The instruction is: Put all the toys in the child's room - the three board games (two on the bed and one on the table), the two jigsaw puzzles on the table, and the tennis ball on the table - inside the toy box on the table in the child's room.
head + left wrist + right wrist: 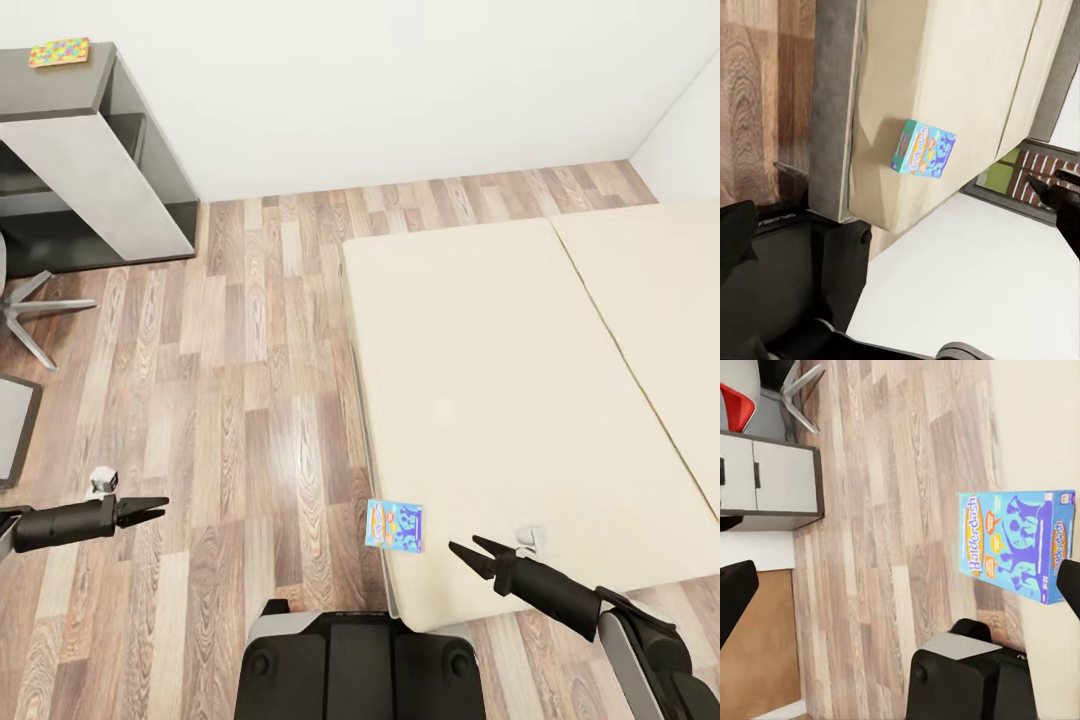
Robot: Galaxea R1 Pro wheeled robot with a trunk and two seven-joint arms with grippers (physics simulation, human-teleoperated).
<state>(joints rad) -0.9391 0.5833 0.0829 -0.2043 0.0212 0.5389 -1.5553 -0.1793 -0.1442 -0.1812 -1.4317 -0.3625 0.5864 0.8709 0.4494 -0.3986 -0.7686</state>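
The right gripper (466, 546), jaws parted and empty, hovers beside the blue board game (394, 526) at the bed (480, 400) corner, ready to grab; left gripper (160, 505) idles, released

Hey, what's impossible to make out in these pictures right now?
- Small colourful flat box on the dark cabinet: print too small, head view.
- Grey swivel chair: cut off by the head view's edge.
- Blue Balderdash game box: far corner behind a right fingertip, right wrist view.

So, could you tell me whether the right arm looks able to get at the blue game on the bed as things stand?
Probably yes. The blue game lies flat at the bed's near corner, and the right gripper hovers open just beside it with nothing between them.
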